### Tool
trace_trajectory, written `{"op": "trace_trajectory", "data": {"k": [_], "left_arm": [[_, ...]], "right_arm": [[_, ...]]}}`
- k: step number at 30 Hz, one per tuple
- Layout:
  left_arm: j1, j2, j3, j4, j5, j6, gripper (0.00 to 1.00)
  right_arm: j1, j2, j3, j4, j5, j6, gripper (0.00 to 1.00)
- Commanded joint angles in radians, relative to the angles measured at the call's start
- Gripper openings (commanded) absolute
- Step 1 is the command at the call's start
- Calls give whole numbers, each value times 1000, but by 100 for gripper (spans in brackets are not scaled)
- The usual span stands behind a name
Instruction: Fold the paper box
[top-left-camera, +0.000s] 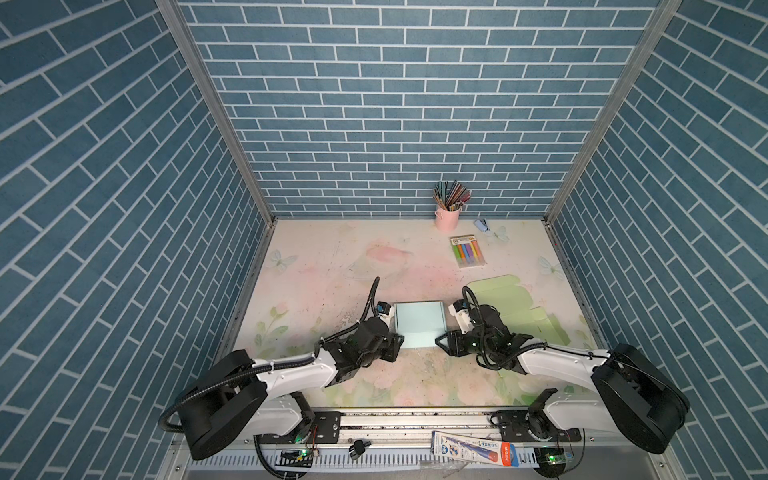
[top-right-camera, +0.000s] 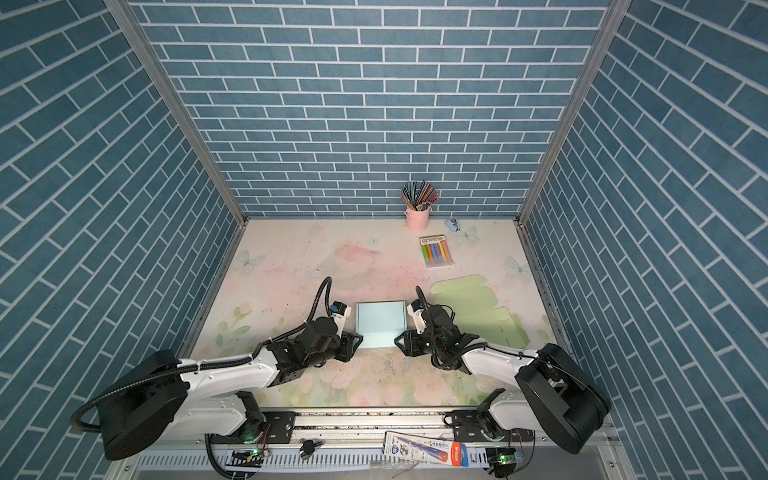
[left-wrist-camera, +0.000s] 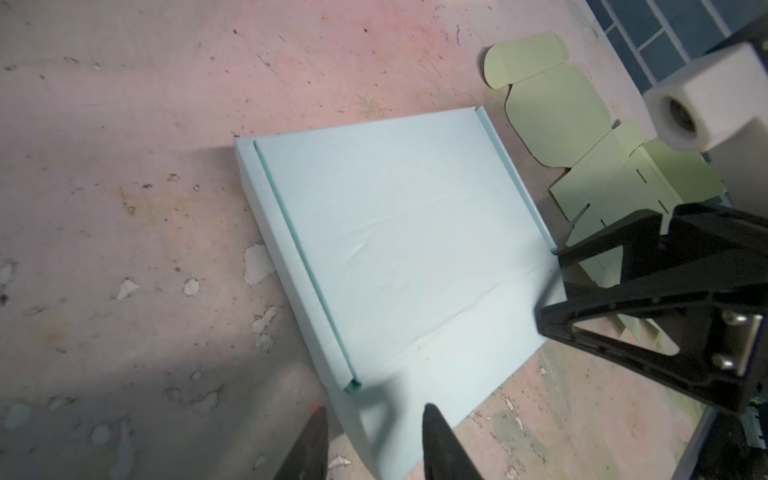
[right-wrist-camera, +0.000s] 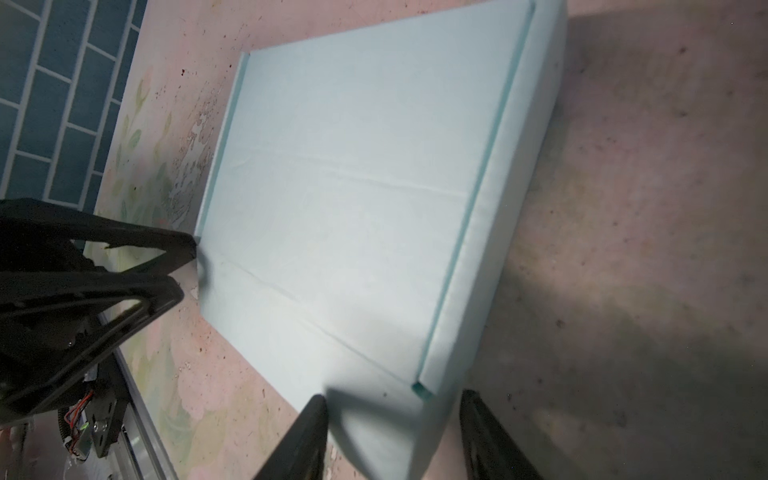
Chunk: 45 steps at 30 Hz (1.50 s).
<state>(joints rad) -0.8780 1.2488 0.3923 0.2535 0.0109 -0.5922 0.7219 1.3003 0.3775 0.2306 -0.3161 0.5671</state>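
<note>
Arms reach in from the near edge in both top views, bent low and pointing at each other over the flowery table (top-left-camera: 324, 266). The left gripper (top-left-camera: 397, 338) sits at the near left corner of the paper box (top-left-camera: 419, 322). The right gripper (top-left-camera: 442, 341) sits at its near right corner. The paper box is pale blue, flat and square, in the middle of the table. A flat, pale green card sheet (top-left-camera: 513, 309) lies just beside the right arm. A pink cup of pencils (top-left-camera: 447, 216) and a pack of markers (top-left-camera: 467, 251) are far back.

Left wrist view: the left gripper (left-wrist-camera: 374, 409) has its two black fingers partly spread, one on each side of the corner of the paper box (left-wrist-camera: 407, 249). It squeezes nothing. The paper looks smooth with soft creases, and the side walls are folded up.

Right wrist view: the right gripper (right-wrist-camera: 394, 395) is partly spread too, with the end of a folded side wall between its fingers, holding nothing. The left gripper (right-wrist-camera: 187, 268) is right at the other near corner.
</note>
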Motion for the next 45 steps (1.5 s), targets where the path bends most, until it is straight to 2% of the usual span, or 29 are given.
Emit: {"op": "trace_trajectory", "data": {"k": [1,6,8,11,13,19,25,36,45], "left_arm": [[31,-27,-7,-41,17,36,39],[108,-3,44,-45,50,104,40],[159,35,85,-36,70,138,44],[234,119,163,-4,116,188,55],[259,196,247,-22,120,234,56],[279,431,451,-37,180,292,56],[280,558,508,-31,223,301,56],[277,555,470,-44,243,320,49],[268,520,461,-78,239,329,45]], "right_arm": [[5,13,20,-21,24,-34,51],[5,11,31,-30,29,-44,50],[4,11,34,-36,34,-47,50],[5,14,38,-37,37,-51,49],[4,18,40,-34,36,-54,49],[2,31,50,-35,52,-71,46],[-2,75,78,-39,71,-110,44],[-14,151,118,-17,88,-151,40],[-66,107,77,-44,132,-152,43]]}}
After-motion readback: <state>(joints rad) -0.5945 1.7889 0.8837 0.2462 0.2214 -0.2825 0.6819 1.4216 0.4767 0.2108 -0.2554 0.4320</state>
